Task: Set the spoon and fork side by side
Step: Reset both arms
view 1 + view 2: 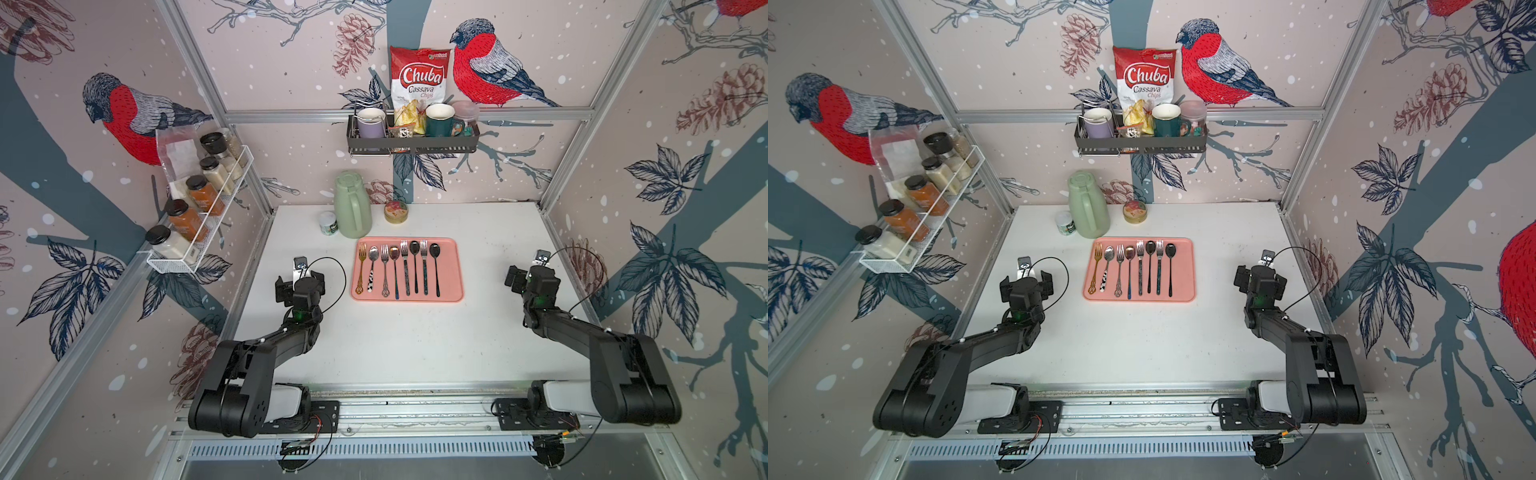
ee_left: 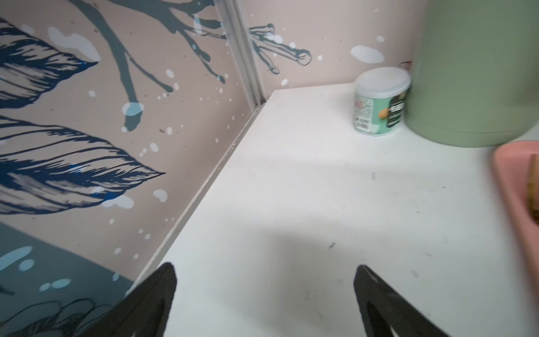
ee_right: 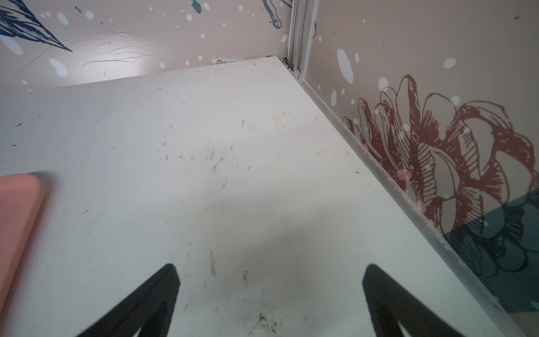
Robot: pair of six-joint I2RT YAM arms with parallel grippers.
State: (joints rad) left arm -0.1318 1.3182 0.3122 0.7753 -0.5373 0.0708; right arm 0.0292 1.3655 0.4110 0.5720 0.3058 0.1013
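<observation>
My left claw [image 2: 265, 267] and right claw [image 3: 271, 266] hang wide, empty, near the worktop's [image 1: 415, 345] side edges. On the tray [image 1: 452, 291], forks [image 1: 423, 247] and spoons [image 1: 434, 249] lie paired; the task looks done.

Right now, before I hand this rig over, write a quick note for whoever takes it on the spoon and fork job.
Left gripper: open, empty, left of the pink tray.
Right gripper: open, empty, right of it.
Cutlery: eight pieces on the tray, forks and spoons alternating in parallel, gold fork to black spoon.
Done: pairs lie side by side.
Left: apparently nothing.
</observation>
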